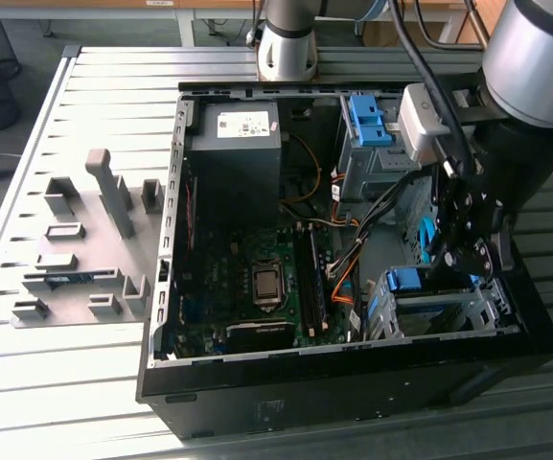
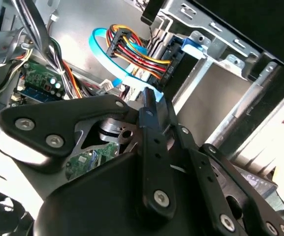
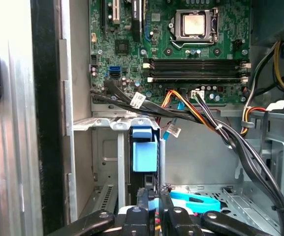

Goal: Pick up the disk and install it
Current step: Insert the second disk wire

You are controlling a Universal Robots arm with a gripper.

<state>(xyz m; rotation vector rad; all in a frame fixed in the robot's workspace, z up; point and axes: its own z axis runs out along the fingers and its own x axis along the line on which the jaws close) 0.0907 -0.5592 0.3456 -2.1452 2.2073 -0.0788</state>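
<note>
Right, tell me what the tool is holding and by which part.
Cannot be told. The tool sits in the drive cage right by the disk, but any contact between them is hidden.

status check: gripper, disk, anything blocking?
Gripper down inside the computer case, fingers slightly apart at the drive cage. Disk upright in that cage, blue carrier end showing. Cable bundle runs close beside.

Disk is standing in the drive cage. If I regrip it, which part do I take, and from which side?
Probably the blue carrier end of the disk: it shows past the drive cage, whose walls cover the flat faces. Come from the case's open side, where the gripper is, keeping off the cable bundle.
</note>
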